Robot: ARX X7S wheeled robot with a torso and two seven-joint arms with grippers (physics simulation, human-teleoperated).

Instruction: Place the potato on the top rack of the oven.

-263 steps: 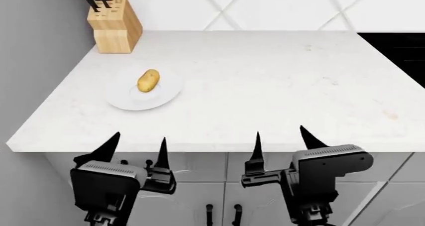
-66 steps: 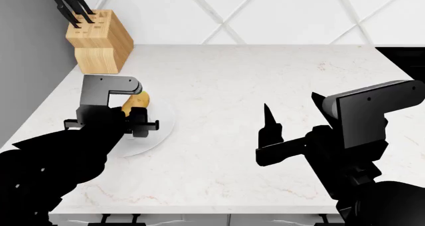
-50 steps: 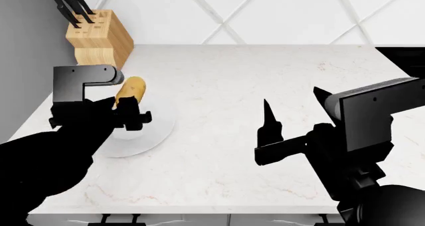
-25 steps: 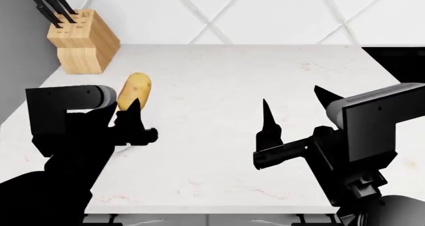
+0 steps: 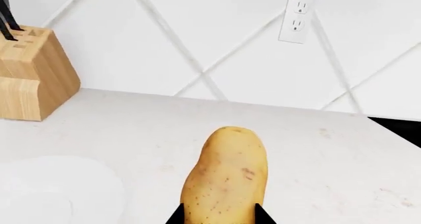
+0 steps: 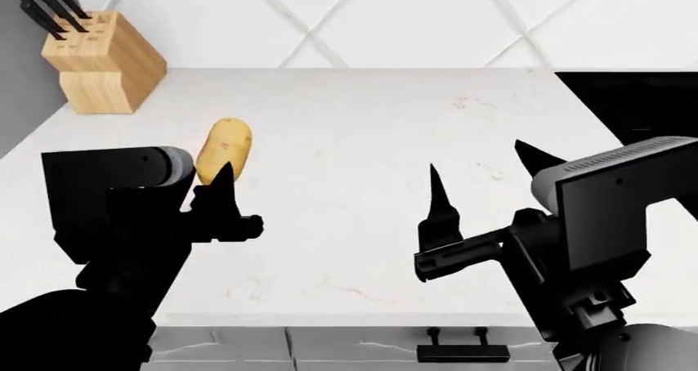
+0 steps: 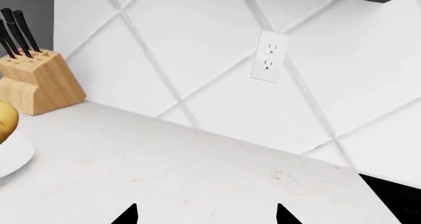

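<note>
The potato [image 6: 224, 145], oval with yellow-tan skin, is held above the white counter [image 6: 349, 142] by my left gripper [image 6: 214, 173], which is shut on its lower end. In the left wrist view the potato [image 5: 227, 174] stands up between the two black fingertips of the left gripper [image 5: 219, 216]. My right gripper [image 6: 478, 160] hovers open over the counter's right part, with nothing between its fingers; it also shows open in the right wrist view [image 7: 205, 215]. At the edge of that view sits a sliver of the potato [image 7: 5, 121]. The oven and the top rack are out of view.
A wooden knife block [image 6: 100, 60] stands at the back left corner. A white plate [image 5: 52, 189] lies on the counter below the left gripper. A black surface [image 6: 638, 101] adjoins the counter at the right. A wall outlet [image 7: 269, 56] is on the tiled backsplash.
The left gripper closed on the potato and lifted it off the plate. The head view has shifted, so the knife block sits further left and the black surface shows more.
</note>
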